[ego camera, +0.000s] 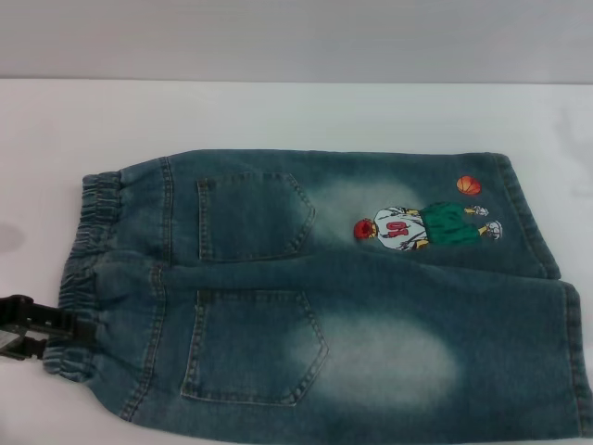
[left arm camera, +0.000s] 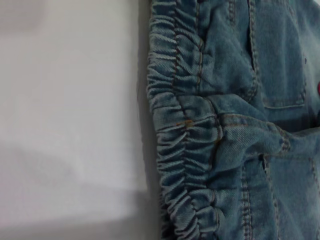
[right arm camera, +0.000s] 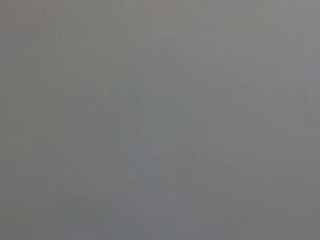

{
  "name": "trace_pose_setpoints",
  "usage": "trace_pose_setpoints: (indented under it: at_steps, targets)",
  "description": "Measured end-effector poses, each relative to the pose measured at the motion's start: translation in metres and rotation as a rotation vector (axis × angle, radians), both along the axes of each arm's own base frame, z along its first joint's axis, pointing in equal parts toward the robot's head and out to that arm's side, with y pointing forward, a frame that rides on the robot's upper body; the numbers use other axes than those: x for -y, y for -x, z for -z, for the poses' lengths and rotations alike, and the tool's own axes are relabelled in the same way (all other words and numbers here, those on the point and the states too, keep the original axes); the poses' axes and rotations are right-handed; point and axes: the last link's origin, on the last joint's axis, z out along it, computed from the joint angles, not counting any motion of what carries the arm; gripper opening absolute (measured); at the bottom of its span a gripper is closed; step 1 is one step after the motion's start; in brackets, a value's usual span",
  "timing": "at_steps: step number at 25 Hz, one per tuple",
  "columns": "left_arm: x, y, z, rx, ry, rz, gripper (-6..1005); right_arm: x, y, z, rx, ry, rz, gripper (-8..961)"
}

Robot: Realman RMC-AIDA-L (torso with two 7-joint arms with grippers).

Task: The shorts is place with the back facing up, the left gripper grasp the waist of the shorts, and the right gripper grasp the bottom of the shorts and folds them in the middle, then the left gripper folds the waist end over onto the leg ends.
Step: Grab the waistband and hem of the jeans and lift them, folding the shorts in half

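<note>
Shorts point(ego camera: 324, 297) lay flat, back up, mid-worktop point(ego camera: 278, 111), waist point(ego camera: 88, 269) at 9 o'clock. My left pincer point(ego camera: 37, 329) sat at that band; couldn't tell if it gripped. Risk: pinching one gathered layer, which would slip. Right pincer was unseen.

We see the shorts point(ego camera: 324, 306) are denim, matt twill weave with faded pale patches and raised stitching; the waistband point(left arm camera: 175, 125) is puckered elastic cloth. The cartoon figure point(ego camera: 422, 225) looks like thread embroidery. The table point(ego camera: 278, 111) is smooth matt white. The left gripper point(ego camera: 32, 329) looks like matt black plastic.
</note>
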Motion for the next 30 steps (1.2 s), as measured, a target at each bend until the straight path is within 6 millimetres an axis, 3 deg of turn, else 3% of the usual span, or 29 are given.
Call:
trace_pose_setpoints:
  at_steps: [7,12,19,25,30]
  targets:
    - [-0.0013,0.0030,-0.0024,-0.014,-0.019,0.010,643,-0.0009,-0.0010,-0.0012,0.005,-0.001,0.005,581]
    - [-0.0012,0.0037,-0.0018,-0.017,-0.023,0.005,410,-0.0017,-0.0014,-0.0019,0.003,-0.004,0.010,581]
    - [-0.0034,0.0032,0.0000,-0.026,-0.024,0.010,268,-0.0023,-0.0009,-0.0022,0.002,-0.005,0.010,581]
    - [-0.0044,0.0048,-0.0011,-0.032,-0.041,0.006,44,-0.0032,-0.0009,-0.0032,0.006,-0.006,0.010,581]
    - [-0.0066,0.0046,0.0018,-0.038,-0.054,0.014,44,-0.0061,-0.0005,-0.0049,0.008,-0.005,0.013,581]
